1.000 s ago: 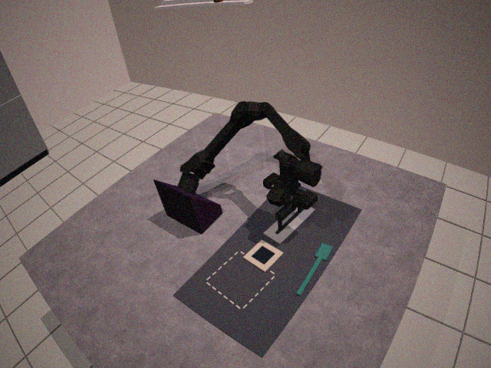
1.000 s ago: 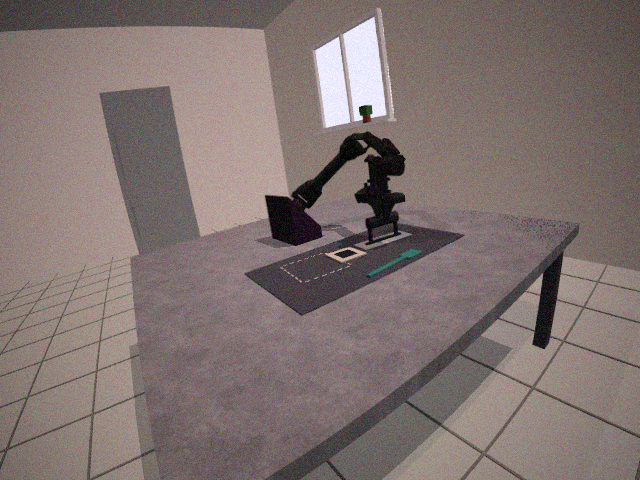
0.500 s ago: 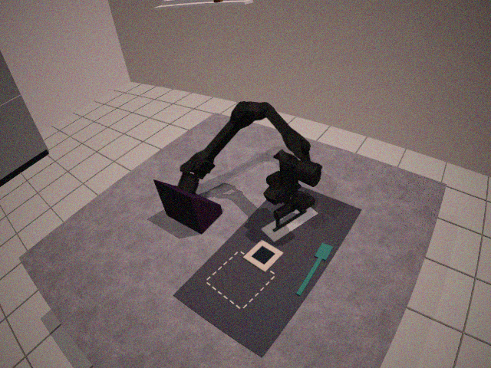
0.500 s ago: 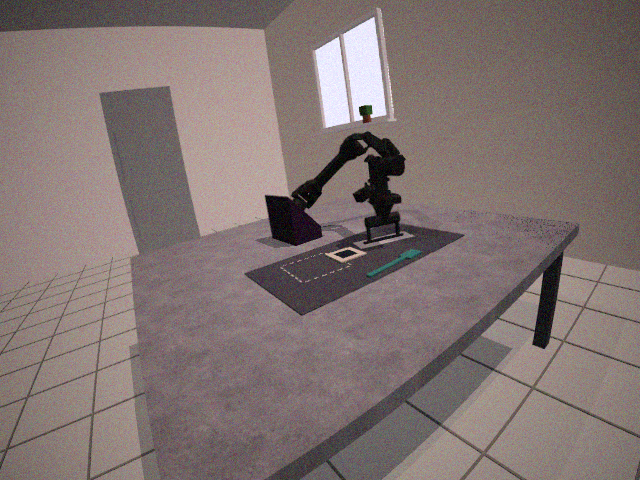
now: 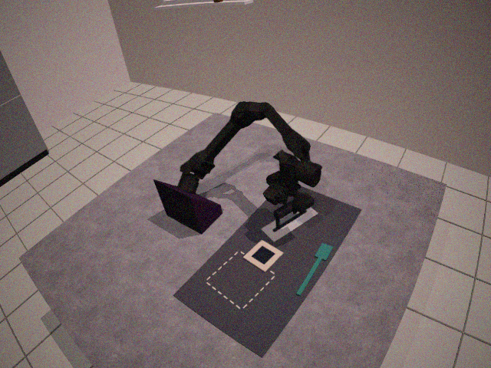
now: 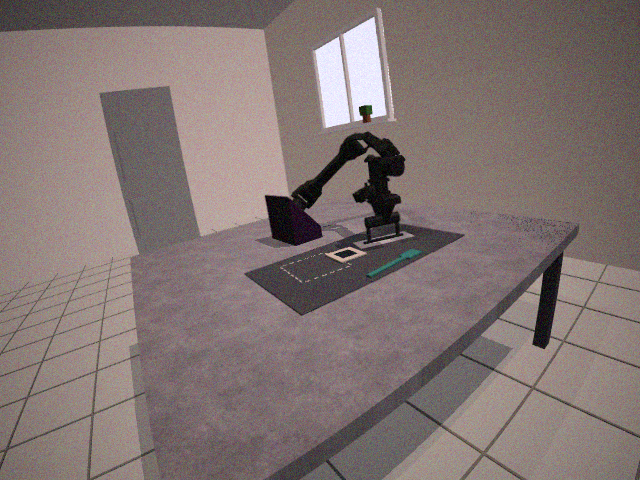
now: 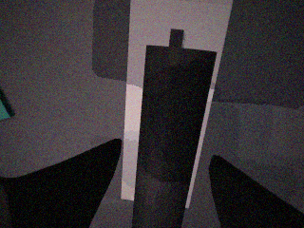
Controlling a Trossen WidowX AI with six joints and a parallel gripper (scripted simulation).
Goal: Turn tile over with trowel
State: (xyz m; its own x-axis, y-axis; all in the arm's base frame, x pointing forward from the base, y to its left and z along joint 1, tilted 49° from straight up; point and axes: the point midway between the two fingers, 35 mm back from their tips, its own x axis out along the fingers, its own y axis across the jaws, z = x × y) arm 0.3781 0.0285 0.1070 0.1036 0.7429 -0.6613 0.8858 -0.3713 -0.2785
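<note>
Showing: a black arm [image 5: 215,144] [image 6: 328,172] reaching over a grey table [image 5: 119,273] [image 6: 248,372] from a dark purple, wedge-shaped base [image 5: 182,209] [image 6: 294,222].
Gripper [image 5: 292,198] [image 6: 383,210] [image 7: 165,154]: pointing down at the trowel; fingers moderately parted, one on each side of its dark handle, with a visible gap on both sides in the wrist view; nothing held.
Trowel [image 5: 293,225] [image 6: 382,239] [image 7: 176,114]: pale, long, flat blade resting on the mat; dark raised handle carried on two posts, running lengthwise above it.
Mat [image 5: 253,328] [image 6: 305,299] [image 7: 47,142]: dark rectangle, flat on the table.
Tile [image 5: 263,253] [image 6: 345,254]: flat on the mat near one end of the trowel, pale border around a dark square; marked side up, not yet turned.
Dashed outline [image 5: 224,295] [image 6: 292,274]: square on the mat; the tile overlaps one side and lies mostly outside it.
Teal tool [image 5: 311,273] [image 6: 392,263] [image 7: 4,109]: square head and slender handle, lying along one long side of the mat, apart from the tile; only a small portion enters the wrist view.
</note>
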